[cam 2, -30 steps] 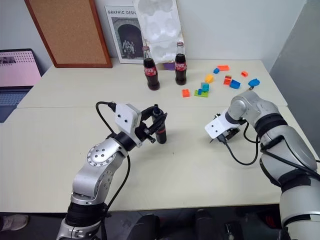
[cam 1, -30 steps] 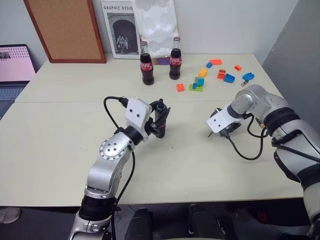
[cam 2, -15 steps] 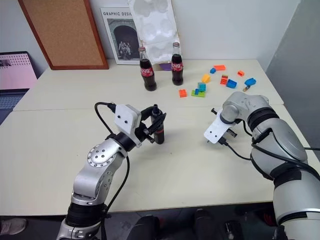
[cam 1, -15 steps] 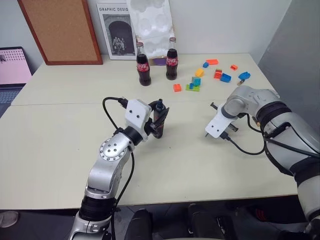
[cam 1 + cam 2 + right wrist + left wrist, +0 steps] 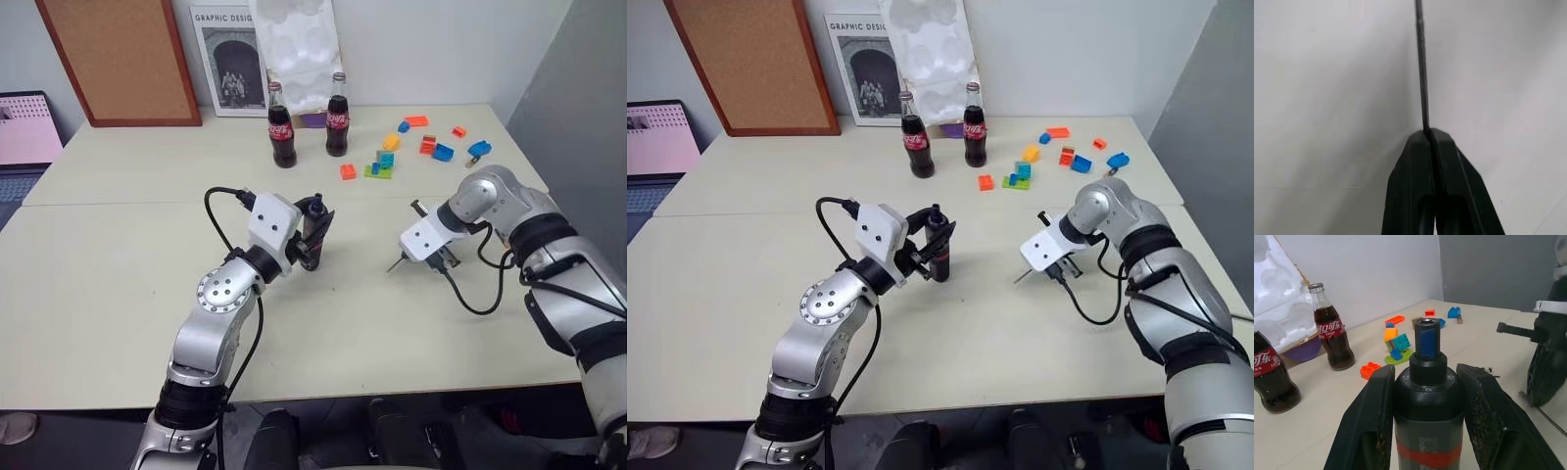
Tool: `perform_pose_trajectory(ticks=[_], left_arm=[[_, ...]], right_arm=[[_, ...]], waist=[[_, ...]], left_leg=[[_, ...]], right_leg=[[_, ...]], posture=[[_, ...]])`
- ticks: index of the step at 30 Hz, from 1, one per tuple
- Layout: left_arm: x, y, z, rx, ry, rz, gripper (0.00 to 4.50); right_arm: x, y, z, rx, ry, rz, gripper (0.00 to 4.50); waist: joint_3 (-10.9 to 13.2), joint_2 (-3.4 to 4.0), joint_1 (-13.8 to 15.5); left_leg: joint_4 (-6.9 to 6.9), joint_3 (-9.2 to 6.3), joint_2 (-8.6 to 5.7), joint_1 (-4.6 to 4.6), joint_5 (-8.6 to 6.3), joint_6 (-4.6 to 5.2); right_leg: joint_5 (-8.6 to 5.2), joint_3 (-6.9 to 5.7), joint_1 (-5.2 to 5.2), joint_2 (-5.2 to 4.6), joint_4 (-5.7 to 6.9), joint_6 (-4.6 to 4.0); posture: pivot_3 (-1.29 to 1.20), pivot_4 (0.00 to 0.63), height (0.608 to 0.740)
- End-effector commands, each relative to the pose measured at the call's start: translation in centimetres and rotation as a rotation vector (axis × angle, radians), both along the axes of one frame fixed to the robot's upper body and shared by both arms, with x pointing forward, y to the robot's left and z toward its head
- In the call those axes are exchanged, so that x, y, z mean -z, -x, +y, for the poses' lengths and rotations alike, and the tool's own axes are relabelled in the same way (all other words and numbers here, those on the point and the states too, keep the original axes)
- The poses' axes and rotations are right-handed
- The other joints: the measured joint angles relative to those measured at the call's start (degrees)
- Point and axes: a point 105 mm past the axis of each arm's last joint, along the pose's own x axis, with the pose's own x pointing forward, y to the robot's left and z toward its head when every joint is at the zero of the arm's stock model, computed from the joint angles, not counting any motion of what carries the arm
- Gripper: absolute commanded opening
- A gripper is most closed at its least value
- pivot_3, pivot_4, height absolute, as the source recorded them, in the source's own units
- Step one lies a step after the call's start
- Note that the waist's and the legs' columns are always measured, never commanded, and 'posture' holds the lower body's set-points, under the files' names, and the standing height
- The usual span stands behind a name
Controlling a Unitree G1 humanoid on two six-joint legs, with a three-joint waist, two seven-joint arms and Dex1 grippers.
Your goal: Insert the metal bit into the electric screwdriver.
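Observation:
The electric screwdriver (image 5: 314, 217), black with a red band, stands upright a little above the table's middle with its narrow nose up. My left gripper (image 5: 312, 243) is shut on its body; in the left wrist view the fingers (image 5: 1369, 416) press both sides of the screwdriver (image 5: 1427, 382). To the right, my right gripper (image 5: 402, 258) points down and left, shut on the metal bit (image 5: 392, 265). In the right wrist view the thin rod (image 5: 1421, 73) sticks straight out from the closed fingertips (image 5: 1442, 147) over bare table. A gap of table separates bit and screwdriver.
Two cola bottles (image 5: 283, 132) (image 5: 337, 122) stand at the back centre, with coloured toy bricks (image 5: 384, 162) scattered at the back right. A cork board (image 5: 118, 59) and a poster (image 5: 230, 54) lean on the wall. A black cable (image 5: 472, 299) loops from my right wrist.
My right gripper has closed on the bit, lifted it slightly and swung left toward the screwdriver. The left arm and screwdriver have stayed still. The camera shifted early on.

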Motion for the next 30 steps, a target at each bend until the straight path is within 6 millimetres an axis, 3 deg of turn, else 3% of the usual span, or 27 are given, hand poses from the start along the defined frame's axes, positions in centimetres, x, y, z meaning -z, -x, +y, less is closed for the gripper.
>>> perform_pose_trajectory(ticks=[1,7,13,15,26,30], left_arm=[[-0.8,-0.1,-0.2,0.022,0.012,-0.017,1.63],[-2.3,-0.4,-0.2,0.024,0.069,-0.029,1.63],[-3.8,0.0,-0.7,0.053,0.126,-0.019,1.63],[-3.2,0.8,-1.3,0.1,0.087,-0.03,1.63],[0.4,1.9,-1.0,0.105,-0.001,-0.02,1.63],[0.5,1.9,-0.8,0.087,0.002,-0.027,1.63]], right_arm=[[-4.4,2.3,1.5,0.048,-0.29,0.084,0.0],[-8.2,7.1,3.1,0.218,-0.742,0.27,0.0],[-10.6,8.8,3.7,0.369,-1.027,0.416,0.0],[-11.4,9.2,4.0,0.398,-1.132,0.462,0.0],[-13.5,9.2,4.7,0.409,-1.217,0.485,0.0],[-14.5,8.7,5.9,0.378,-1.256,0.43,0.0]], waist=[[0.01,0.01,0.15],[0.01,0.01,1.09],[0.01,0.0,1.05],[0.01,0.0,1.03],[0.01,0.0,1.0],[0.01,0.01,0.94]], left_leg=[[0.0,0.0,0.0,0.01,0.0,0.0],[0.04,-0.18,-0.01,-0.18,0.0,0.0],[0.06,-0.13,-0.01,-0.21,0.0,0.0],[0.04,-0.12,0.0,-0.33,0.0,0.0],[0.0,0.0,0.01,-0.36,-0.01,0.01],[-0.02,0.01,0.03,-0.35,-0.01,0.01]], right_leg=[[0.0,-0.01,0.0,0.0,0.0,0.0],[-0.02,-0.15,-0.06,0.0,-0.04,0.0],[-0.02,-0.16,-0.09,0.01,-0.08,0.01],[-0.01,-0.15,-0.2,0.03,-0.1,0.01],[-0.03,-0.04,-0.29,0.06,-0.15,-0.01],[-0.03,-0.04,-0.3,0.08,-0.16,-0.01]], posture=[[0.0,0.15,0.74],[0.0,0.15,0.74],[0.0,0.15,0.74],[0.0,0.15,0.74],[0.0,0.15,0.74],[0.0,0.15,0.74]])
